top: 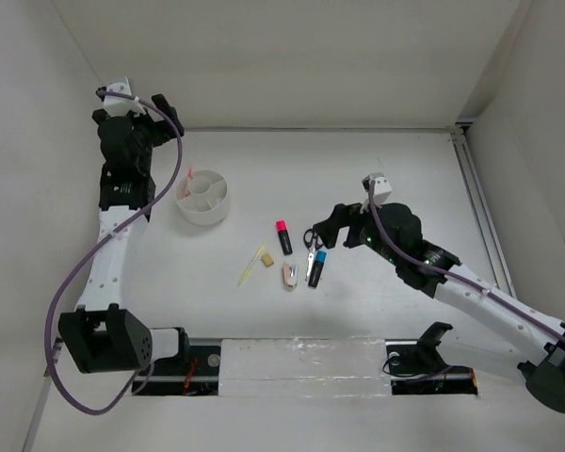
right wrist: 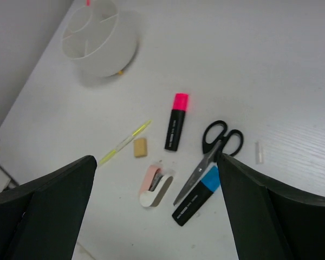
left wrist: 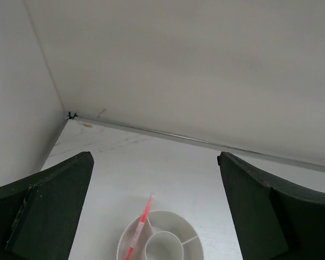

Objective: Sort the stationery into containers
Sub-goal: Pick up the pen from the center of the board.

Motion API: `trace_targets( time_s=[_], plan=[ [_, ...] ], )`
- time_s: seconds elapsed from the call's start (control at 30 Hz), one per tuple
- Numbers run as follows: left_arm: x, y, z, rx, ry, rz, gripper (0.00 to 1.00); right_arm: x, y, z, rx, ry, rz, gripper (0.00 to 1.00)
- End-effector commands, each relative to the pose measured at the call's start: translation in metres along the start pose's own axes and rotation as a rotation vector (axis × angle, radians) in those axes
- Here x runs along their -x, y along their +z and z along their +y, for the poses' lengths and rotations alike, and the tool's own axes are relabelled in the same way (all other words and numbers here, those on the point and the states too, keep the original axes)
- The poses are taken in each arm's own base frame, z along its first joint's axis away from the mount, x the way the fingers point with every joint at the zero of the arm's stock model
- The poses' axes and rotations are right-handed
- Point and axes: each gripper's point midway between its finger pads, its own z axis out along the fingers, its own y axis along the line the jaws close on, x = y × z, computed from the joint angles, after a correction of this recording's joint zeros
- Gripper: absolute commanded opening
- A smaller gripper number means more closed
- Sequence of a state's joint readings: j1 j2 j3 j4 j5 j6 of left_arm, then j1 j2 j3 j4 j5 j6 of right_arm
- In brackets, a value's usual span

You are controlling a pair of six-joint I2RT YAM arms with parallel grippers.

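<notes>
The round white tray [top: 203, 198] stands at the left; a pink pen [top: 188, 176] leans in one wedge. The left wrist view shows the tray [left wrist: 190, 242] and the pen [left wrist: 141, 227] below my open, empty left gripper [left wrist: 154, 157], which hangs high by the back wall [top: 169, 118]. My right gripper [top: 322, 231] is open and empty above the loose items [right wrist: 156, 162]. Below it lie a pink-capped highlighter [right wrist: 176, 121], black scissors [right wrist: 214, 149], a blue-capped highlighter [right wrist: 197, 194], a white-pink piece [right wrist: 156, 185], a tan eraser [right wrist: 140, 147] and a yellow stick [right wrist: 124, 142].
A small clear piece [right wrist: 259, 152] lies right of the scissors. A metal rail [top: 476, 207] runs along the table's right side. A clear plastic strip [top: 301, 363] covers the near edge between the arm bases. White walls close the back and both sides.
</notes>
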State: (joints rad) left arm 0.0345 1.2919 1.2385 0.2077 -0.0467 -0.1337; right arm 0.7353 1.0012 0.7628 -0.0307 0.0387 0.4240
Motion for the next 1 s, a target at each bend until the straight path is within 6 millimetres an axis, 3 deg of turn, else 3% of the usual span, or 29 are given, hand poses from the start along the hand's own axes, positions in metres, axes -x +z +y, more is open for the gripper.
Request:
trace_targets(
  time_s=[0.0, 0.17, 0.33, 0.43, 0.57, 0.63, 0.7, 0.8, 0.83, 0.9, 0.97],
  plan=[
    [0.029, -0.033, -0.033, -0.165, -0.007, 0.018, 1.00, 0.043, -0.014, -0.019, -0.178, 0.076, -0.147, 1.00],
    [0.008, -0.075, -0.047, -0.259, -0.136, 0.053, 1.00, 0.057, -0.026, -0.030, -0.209, 0.091, -0.205, 1.00],
    [-0.057, -0.101, -0.059, -0.352, -0.207, 0.251, 1.00, 0.063, -0.024, -0.040, -0.206, 0.103, -0.200, 1.00],
    [-0.119, -0.116, -0.050, -0.328, -0.229, 0.415, 1.00, 0.064, -0.021, -0.042, -0.188, 0.107, -0.191, 1.00],
    [-0.139, -0.135, -0.036, -0.262, -0.201, 0.468, 0.98, 0.064, -0.020, -0.035, -0.133, 0.109, -0.187, 1.00],
    [-0.130, -0.141, -0.053, -0.216, -0.115, 0.449, 0.98, 0.059, -0.017, -0.031, -0.099, 0.107, -0.175, 1.00],
    [-0.145, -0.152, -0.063, -0.201, -0.062, 0.519, 1.00, 0.061, -0.017, -0.029, -0.087, 0.107, -0.179, 1.00],
    [-0.187, -0.168, -0.094, -0.260, 0.008, 0.640, 1.00, 0.060, -0.017, -0.028, -0.073, 0.107, -0.172, 1.00],
    [-0.208, -0.176, -0.113, -0.271, 0.043, 0.692, 1.00, 0.060, -0.017, -0.027, -0.066, 0.096, -0.168, 1.00],
    [-0.227, -0.181, -0.110, -0.232, 0.092, 0.743, 1.00, 0.060, -0.017, -0.029, -0.075, 0.086, -0.171, 1.00],
    [-0.229, -0.180, -0.109, -0.214, 0.085, 0.748, 1.00, 0.053, -0.013, -0.039, -0.106, 0.058, -0.141, 1.00]
  ],
)
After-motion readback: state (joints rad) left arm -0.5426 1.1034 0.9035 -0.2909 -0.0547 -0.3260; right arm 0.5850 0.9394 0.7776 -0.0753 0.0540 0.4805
